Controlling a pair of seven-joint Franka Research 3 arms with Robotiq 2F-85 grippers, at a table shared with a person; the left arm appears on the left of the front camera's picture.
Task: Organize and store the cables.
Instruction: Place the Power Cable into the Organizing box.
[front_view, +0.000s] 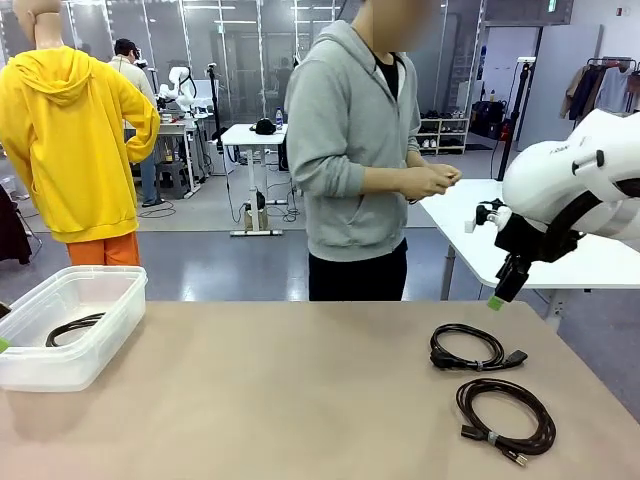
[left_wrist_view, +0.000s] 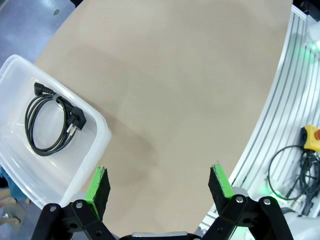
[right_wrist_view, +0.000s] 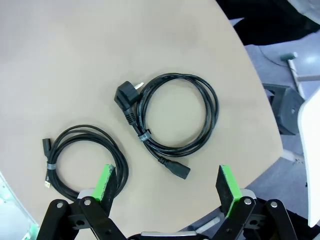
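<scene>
Partly hidden behind the bin (front_view: 60, 365) wall lies one cable (front_view: 75, 328).

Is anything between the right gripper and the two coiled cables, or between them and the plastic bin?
Nothing visible. The open right gripper hangs above the larger cable and smaller cable; bare table lies between them and the bin.

Bright, even overhead light with no glare. A faint, soft shadow lies on the counter (left_wrist_view: 175, 75) just ahead of the left gripper (left_wrist_view: 159, 172). Wide-angle distortion bows the counter's edge in both wrist views. Focus is sharp around the right gripper (right_wrist_view: 167, 172).
</scene>
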